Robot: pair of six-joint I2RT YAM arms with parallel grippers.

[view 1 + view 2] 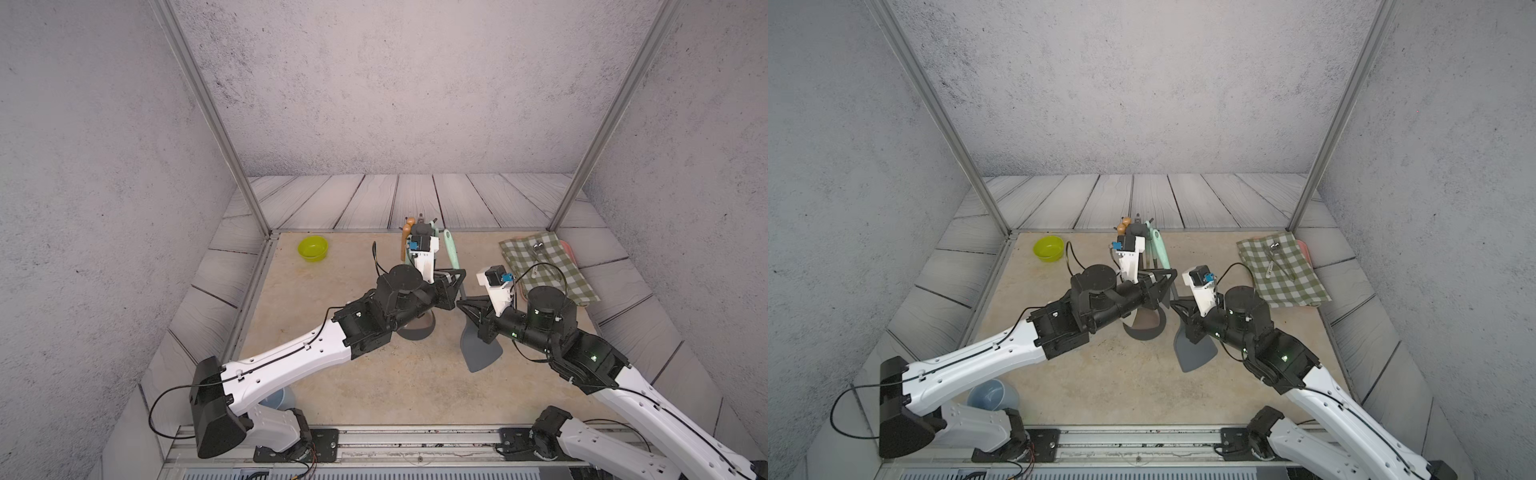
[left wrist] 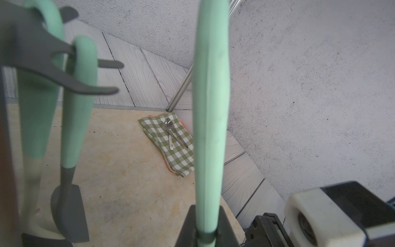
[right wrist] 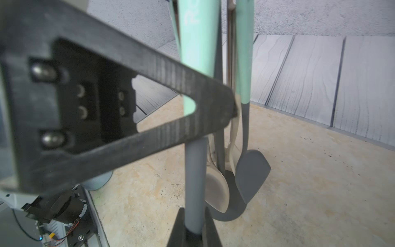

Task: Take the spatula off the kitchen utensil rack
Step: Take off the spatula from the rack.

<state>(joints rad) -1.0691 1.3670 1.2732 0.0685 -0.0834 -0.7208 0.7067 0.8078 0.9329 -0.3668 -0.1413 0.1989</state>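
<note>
one spatula (image 1: 482, 349), apparently clamped: left gripper (image 2: 206, 212), right gripper (image 3: 193, 216)

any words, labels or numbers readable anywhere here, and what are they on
"RO": pale letters along the mint handle of the spatula, in the right wrist view; the rest is cut off.
Marks on the white handle of the spoon, lying on the checked cloth: too small to read.
Nothing else readable.

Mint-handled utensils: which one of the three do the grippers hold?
The large spatula: left gripper on its mint handle, right gripper on its grey neck. The other two hang on the prongs of the rack.
</note>
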